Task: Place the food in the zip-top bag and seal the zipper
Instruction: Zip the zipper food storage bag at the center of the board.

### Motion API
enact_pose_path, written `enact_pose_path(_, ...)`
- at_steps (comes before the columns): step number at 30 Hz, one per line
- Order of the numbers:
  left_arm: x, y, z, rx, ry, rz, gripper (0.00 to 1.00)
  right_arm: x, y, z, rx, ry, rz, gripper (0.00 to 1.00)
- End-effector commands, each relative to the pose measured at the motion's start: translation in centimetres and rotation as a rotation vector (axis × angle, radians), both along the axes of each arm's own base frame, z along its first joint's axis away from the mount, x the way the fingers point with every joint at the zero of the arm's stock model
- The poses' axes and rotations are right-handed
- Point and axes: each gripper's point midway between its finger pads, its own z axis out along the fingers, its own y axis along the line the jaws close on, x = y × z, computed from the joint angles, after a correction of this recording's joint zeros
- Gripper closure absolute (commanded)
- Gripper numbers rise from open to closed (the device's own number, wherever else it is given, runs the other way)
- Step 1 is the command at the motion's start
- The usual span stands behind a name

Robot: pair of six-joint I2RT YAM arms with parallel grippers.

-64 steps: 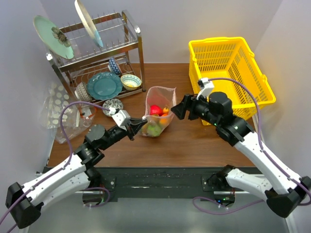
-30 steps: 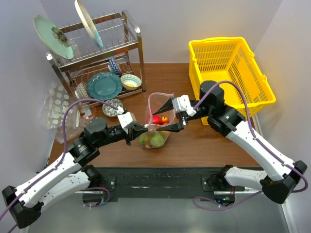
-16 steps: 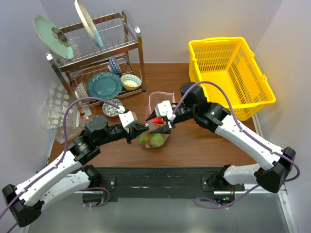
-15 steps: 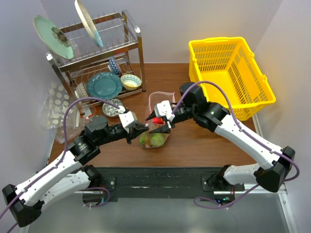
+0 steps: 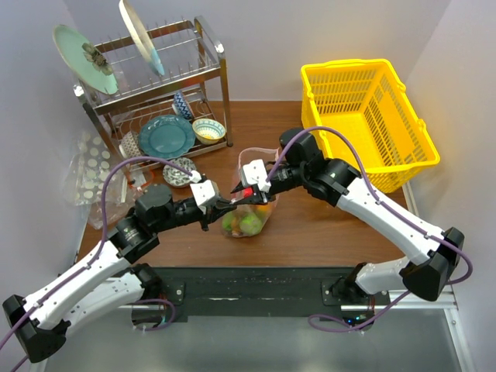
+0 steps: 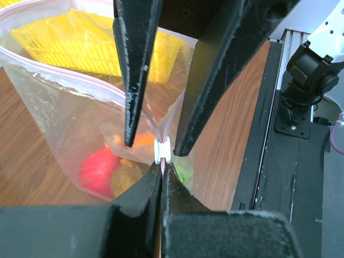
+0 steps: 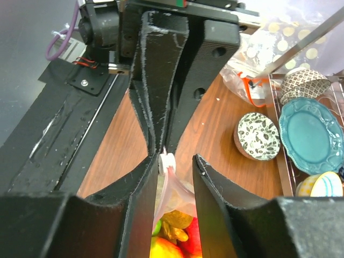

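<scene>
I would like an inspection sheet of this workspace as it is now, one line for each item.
Surface: brown wooden table.
Job's things: zip-top bag upright, mouth open, food inside; white slider at one end.
Clutter: yellow basket, dish rack, patterned bowl, bag of white discs.
Grippers: left gripper shut on the bag edge beside the slider; right gripper open, fingers either side of the slider.
Cables: purple cables looping over both arms.
Surroundings: pale walls.

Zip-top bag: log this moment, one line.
food in zip-top bag; left gripper shut on zipper; right gripper open around slider; bag unsealed
</scene>
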Motion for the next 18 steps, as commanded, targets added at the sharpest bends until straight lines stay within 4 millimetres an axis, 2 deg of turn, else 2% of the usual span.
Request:
enact_pose_path(1, 0.1, 0.3, 3.7, -0.045, -0.094, 0.007, 1.0, -0.6, -0.1, 0.6, 0.001, -0.021, 0.036, 0.64)
enact_pose_path(6, 0.2, 0.5, 4.3, -0.04, -0.107, 0.02, 1.0, -0.8, -0.1, 0.2, -0.011, -0.011, 0.041, 0.66)
enact_pose_path(7, 0.2, 0.5, 4.3, -0.04, -0.107, 0.02, 1.0, -0.7, 0.0, 0.1, -0.013, -0.011, 0.04, 0.7)
enact_pose_path(9, 0.3, 0.5, 4.4, -0.042, -0.11, 0.023, 1.0, -0.8, -0.1, 0.1, -0.02, -0.006, 0.041, 0.86)
enact_pose_path(10, 0.3, 0.6, 4.3, -0.039, -0.108, 0.027, 1.0, -0.8, 0.0, 0.1, -0.022, -0.013, 0.046, 1.0)
enact_pose_path(16, 0.7, 1.6, 5.2, -0.053, -0.127, 0.086, 1.0, -0.7, -0.4, 0.7, -0.026, -0.034, 0.027, 1.0)
enact_pose_path(18, 1.3, 2.4, 5.1, -0.043, -0.124, 0.145, 1.0, 0.1, -0.6, 0.8, -0.026, -0.054, -0.018, 1.0)
